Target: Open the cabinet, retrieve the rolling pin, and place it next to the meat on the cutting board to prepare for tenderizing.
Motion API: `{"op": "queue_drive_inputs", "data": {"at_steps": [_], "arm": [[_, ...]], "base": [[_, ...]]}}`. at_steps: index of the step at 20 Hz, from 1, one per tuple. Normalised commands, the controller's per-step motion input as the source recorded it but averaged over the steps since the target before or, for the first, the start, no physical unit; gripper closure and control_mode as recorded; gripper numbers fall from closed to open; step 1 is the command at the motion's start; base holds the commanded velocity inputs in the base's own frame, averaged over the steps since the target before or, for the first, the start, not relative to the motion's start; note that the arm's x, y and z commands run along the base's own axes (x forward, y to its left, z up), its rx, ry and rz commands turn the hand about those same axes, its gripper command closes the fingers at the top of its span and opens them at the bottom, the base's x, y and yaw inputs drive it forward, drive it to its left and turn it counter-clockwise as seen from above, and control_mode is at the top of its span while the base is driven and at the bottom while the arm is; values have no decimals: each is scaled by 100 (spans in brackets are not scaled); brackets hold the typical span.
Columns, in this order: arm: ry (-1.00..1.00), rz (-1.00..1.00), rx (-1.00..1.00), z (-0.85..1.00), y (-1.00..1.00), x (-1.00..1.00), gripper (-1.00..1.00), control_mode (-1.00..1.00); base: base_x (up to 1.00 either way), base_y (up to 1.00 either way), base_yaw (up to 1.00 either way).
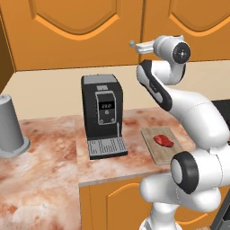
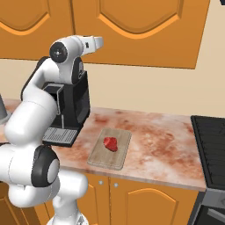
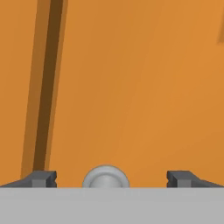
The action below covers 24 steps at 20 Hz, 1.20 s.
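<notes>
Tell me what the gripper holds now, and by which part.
Nothing is held. The gripper is open, its fingertips apart on both sides of the cabinet's knob.

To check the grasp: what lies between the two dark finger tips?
In the hand view, the cabinet's small round grey knob sits between the gripper tips, against the orange wooden door.

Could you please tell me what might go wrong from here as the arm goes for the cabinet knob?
1. The claw is open with the small round knob between its fingertips; the knob is small, so the fingers could slip off when pulling.
2. The cabinet door is shut, so the rolling pin inside can't be seen; it might roll out once opened.
3. The door swings above the coffee machine, and the elbow sits close to it.
</notes>
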Motion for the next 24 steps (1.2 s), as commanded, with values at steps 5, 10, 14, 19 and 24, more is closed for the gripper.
{"op": "queue_drive_inputs", "data": {"at_steps": [5,10,14,19,24], "arm": [[0,1,6,12,0,1,-100,-100],[0,8,11,27,0,0,-100,-100],[0,10,8,8,0,0,-100,-100],[0,4,1,-11,6,13,-100,-100],[0,1,0,-6,8,22,100,-100]], "base": [[0,0,0],[0,0,0],[0,0,0],[0,0,0],[0,0,0]]}}
